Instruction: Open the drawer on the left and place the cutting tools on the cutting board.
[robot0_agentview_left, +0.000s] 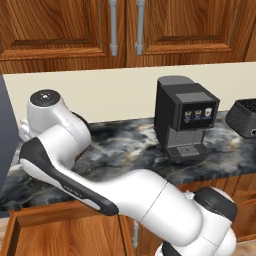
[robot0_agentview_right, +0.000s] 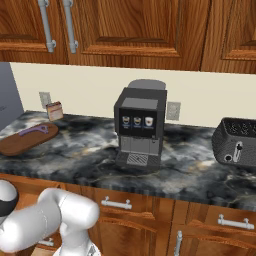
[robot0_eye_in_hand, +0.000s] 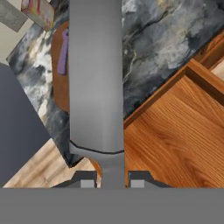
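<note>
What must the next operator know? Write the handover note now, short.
Gripper: shut on the flat grey cutting tool, held above the drawer and counter edge.
Wide reddish-brown wooden drawer: open; no tool visible in the part of its floor that shows.
Slender purple cutting tool: lying on the oblong dark-brown wooden cutting board at the counter's left end.
Done: drawer opened, purple tool placed.
Left: carry the grey tool to the board and release it.
</note>
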